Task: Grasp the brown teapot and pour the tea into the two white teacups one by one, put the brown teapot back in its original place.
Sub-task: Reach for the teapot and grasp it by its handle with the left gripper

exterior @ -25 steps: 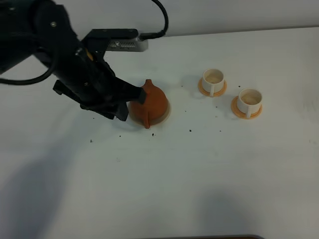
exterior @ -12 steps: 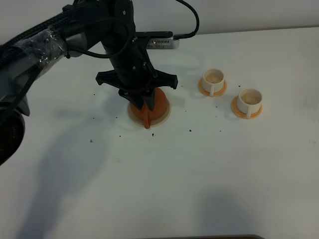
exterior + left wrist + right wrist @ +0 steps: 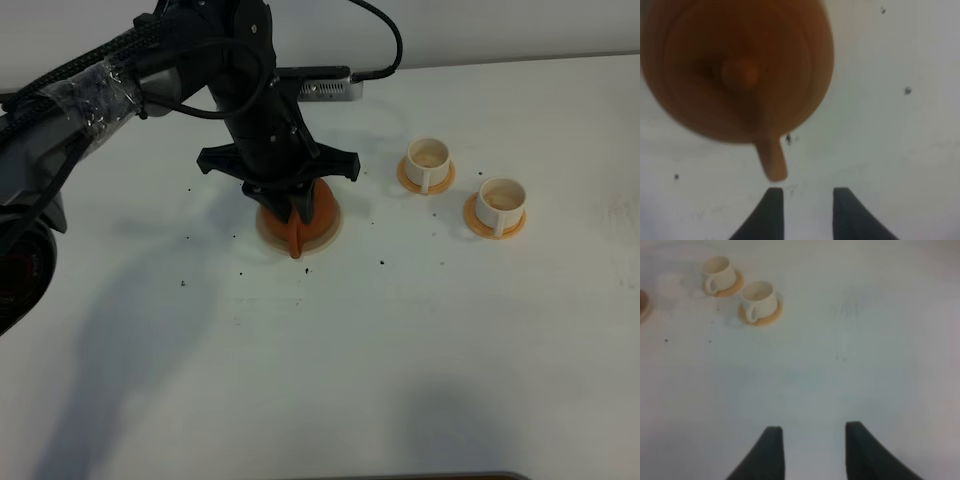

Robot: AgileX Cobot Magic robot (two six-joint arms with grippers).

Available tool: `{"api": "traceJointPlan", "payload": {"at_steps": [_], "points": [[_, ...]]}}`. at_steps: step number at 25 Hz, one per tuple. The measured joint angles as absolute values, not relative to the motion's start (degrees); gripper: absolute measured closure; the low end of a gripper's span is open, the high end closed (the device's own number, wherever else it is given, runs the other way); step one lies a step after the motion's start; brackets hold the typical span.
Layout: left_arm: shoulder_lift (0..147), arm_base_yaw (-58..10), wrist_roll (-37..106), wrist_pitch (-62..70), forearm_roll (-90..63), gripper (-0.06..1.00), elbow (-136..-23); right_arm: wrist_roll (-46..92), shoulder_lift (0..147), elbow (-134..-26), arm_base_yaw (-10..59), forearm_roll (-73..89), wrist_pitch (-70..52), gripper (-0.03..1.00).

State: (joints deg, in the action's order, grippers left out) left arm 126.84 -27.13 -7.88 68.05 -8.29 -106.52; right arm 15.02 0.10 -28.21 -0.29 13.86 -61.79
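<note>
Your left arm has swung in from the side over the last second and now hangs above the brown teapot (image 3: 318, 208) — the left gripper (image 3: 807, 192) has its fingers apart, with nothing between them. The pot sits just ahead of the fingertips on its pale coaster (image 3: 266, 230), a short stub pointing back at one finger. Your right gripper (image 3: 812, 432) is likewise spread over the table (image 3: 880, 365) — the two white teacups (image 3: 759, 296) stand well ahead of it on their saucers.
</note>
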Motion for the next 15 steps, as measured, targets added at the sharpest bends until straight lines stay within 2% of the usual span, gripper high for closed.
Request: {"api": "traceJointPlan", "payload": {"at_steps": [6, 15], "points": [[124.6, -27.1, -7.8, 68.1, -5.6, 0.7, -101.7, 15.0, 0.1, -28.2, -0.3, 13.9, -61.8, 0.68], [125.1, -26.9, -8.6, 68.1, -4.1, 0.7, -101.4, 15.0, 0.1, -28.2, -0.3, 13.9, -61.8, 0.68]]}}
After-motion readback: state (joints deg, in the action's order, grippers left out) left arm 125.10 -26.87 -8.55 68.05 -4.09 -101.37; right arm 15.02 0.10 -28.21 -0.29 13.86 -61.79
